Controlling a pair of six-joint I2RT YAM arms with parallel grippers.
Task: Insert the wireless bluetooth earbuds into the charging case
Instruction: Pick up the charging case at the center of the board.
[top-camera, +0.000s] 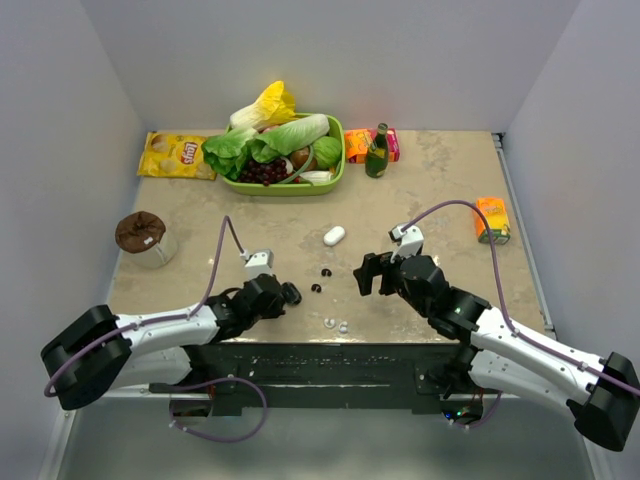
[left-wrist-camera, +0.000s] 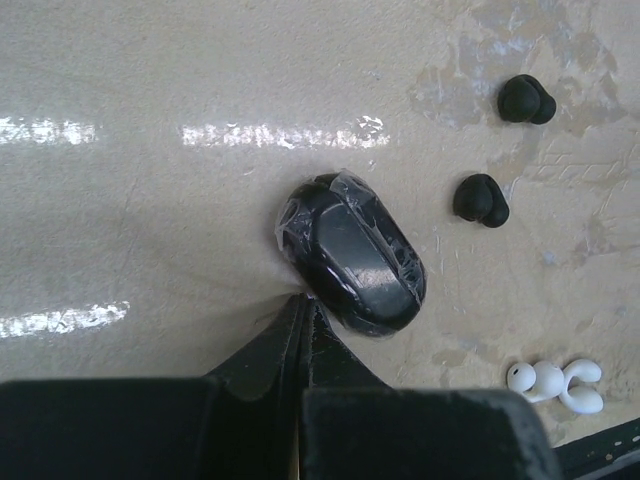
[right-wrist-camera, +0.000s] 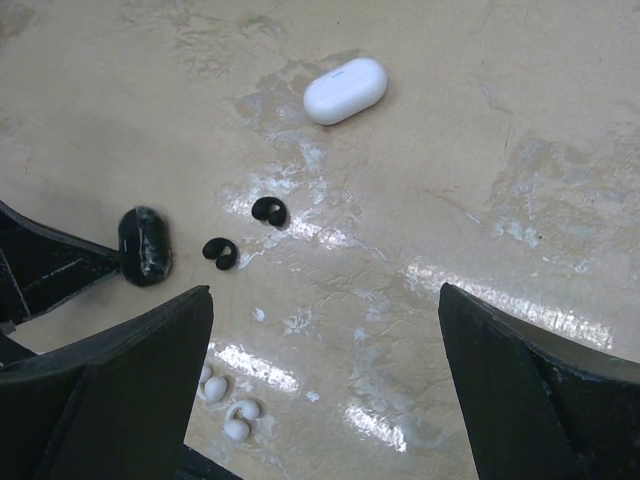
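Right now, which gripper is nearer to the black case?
Left. The shut left gripper touches the black case; the open right gripper stands apart, beyond the black earbuds.

Left pincer (left-wrist-camera: 300, 310) closed and held low, right pincer (right-wrist-camera: 325, 292) spread wide, both arms angled inward.

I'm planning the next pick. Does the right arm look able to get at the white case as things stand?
Probably yes. The right gripper is open, and the white case lies alone on bare table ahead of it; the black earbuds lie just aside of that path.
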